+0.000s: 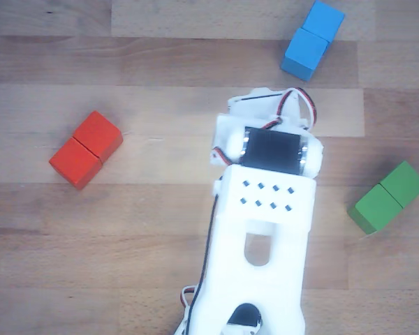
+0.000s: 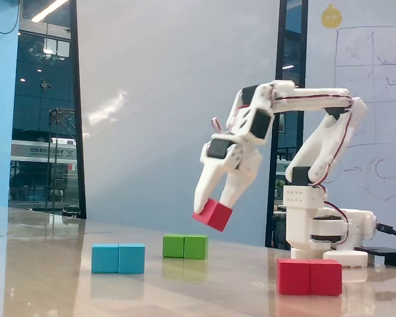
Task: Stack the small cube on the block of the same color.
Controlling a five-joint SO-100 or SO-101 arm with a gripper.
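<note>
Fixed view shows the jaws of the gripper closed on the small cube, which hangs tilted in the air, well clear of the bench and above the green block; so the pick-up looks done. The block of matching red lies alone near the bench's front right edge in this view, nothing on top of it; the cube is well apart from it. In the other view the arm hides the cube; the block sits toward the left edge, the blue block near the top edge. Left to do, as I judge it: carry the cube across, level it, set it on the block, release.
</note>
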